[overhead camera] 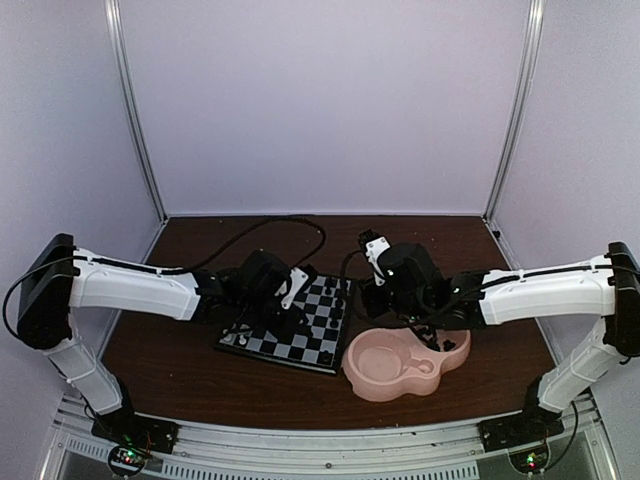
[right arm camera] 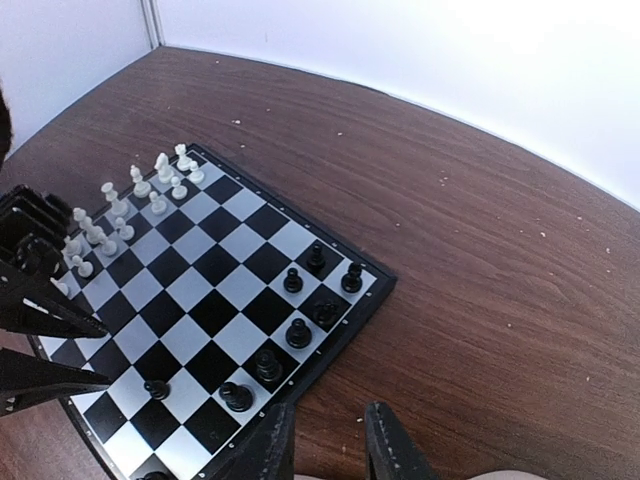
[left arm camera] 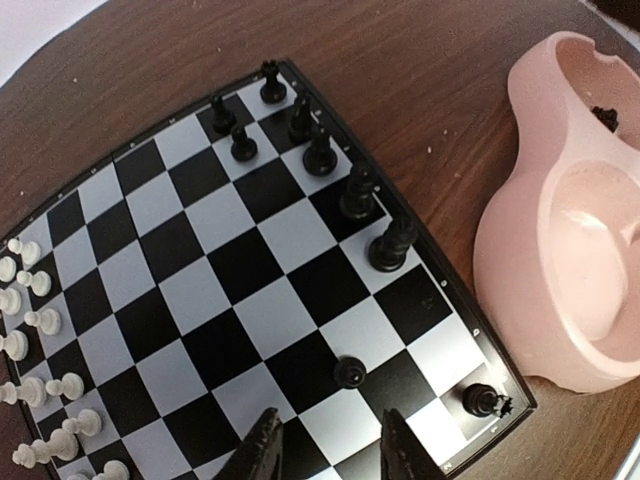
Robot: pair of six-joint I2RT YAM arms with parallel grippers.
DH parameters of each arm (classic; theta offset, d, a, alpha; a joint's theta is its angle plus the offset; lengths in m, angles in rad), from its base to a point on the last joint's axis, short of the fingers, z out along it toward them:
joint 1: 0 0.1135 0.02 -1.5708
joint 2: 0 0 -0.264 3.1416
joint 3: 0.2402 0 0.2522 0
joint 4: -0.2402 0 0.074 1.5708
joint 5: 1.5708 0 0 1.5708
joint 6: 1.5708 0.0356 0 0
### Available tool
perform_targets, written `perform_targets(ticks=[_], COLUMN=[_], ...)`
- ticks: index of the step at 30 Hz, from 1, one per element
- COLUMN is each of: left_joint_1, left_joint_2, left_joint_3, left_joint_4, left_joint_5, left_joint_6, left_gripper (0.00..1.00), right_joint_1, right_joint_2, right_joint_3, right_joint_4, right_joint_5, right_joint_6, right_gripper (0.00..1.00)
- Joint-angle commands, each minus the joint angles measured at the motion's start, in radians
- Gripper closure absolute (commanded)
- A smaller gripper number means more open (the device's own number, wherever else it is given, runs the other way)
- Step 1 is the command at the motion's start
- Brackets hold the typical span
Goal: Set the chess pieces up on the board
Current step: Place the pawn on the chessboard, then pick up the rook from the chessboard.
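Left wrist, board [left arm camera: 240,265], lower left cropped

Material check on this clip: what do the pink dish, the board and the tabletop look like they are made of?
Pink dish: likely moulded plastic or silicone, with smooth rounded walls, uniform colour and a matte finish.
Board: probably rigid plastic or printed card, with flat, slightly glossy checks inside a thin dark border.
Tabletop: wood-look, possibly laminate, with dark brown grain and a faint sheen.
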Motion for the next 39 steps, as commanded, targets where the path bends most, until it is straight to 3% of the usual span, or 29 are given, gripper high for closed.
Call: perform_targets(ticks=[1,27,39], left_joint_1=[-0.007,-0.013,-0.013], left_joint_2=[0.050,0.206,0.223], left_joint_3=[0.063,0.182,0.196], left_joint_4=[-0.069,-0.126,-0.140], left_joint_5=[0.028,0.048,0.035], left_joint_6=[0.004,0.009,0.007], left_gripper=[0.66,0.70,0.77], right_joint_1=[-0.010,-0.031,-0.032], right_joint_2=[-0.061,-0.090,-0.090], right_joint_3=[-0.030,-0.060,-0.057], right_joint_4=[0.027,0.064,0.062], right_joint_5=[0.100,0.096,0.086], right_joint_6=[0.039,0.060,0.059], right_gripper=[0.73,0.73,0.73])
